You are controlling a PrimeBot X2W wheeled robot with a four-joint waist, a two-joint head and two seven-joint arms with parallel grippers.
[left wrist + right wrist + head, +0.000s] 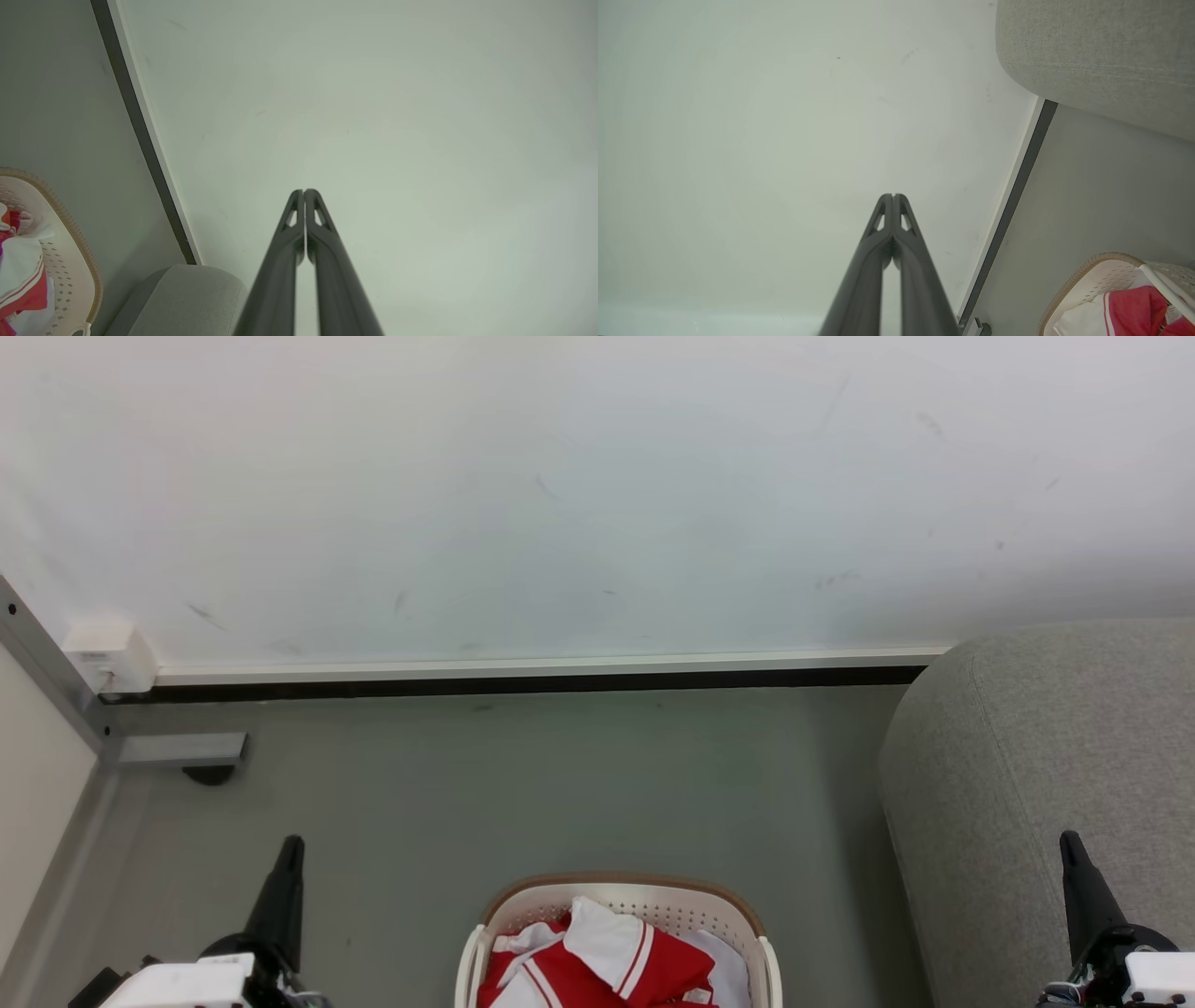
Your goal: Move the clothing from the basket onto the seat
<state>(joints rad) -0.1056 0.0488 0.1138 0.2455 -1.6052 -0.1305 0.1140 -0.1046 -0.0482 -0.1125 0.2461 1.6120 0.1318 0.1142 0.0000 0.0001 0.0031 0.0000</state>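
Note:
The cream-white basket (616, 907) with a brown rim stands on the floor at the bottom middle of the head view. Red and white clothing (611, 963) lies crumpled inside it. The grey woven seat (1036, 775) fills the right side, just right of the basket. My left gripper (289, 847) is at the lower left over the floor, shut and holding nothing. My right gripper (1069, 845) is at the lower right in front of the seat, also shut and holding nothing. The left wrist view shows the basket (70, 261), clothing (21, 270) and seat (187, 298); the right wrist view shows the basket (1083, 284), clothing (1134, 310) and seat (1101, 51).
A white wall (597, 495) with a dark baseboard (523, 685) runs across the back. A metal frame post (56, 681) with a foot bracket (182, 749) stands at the left, with a white box (110, 653) on the wall beside it. Grey floor (560, 784) lies between wall and basket.

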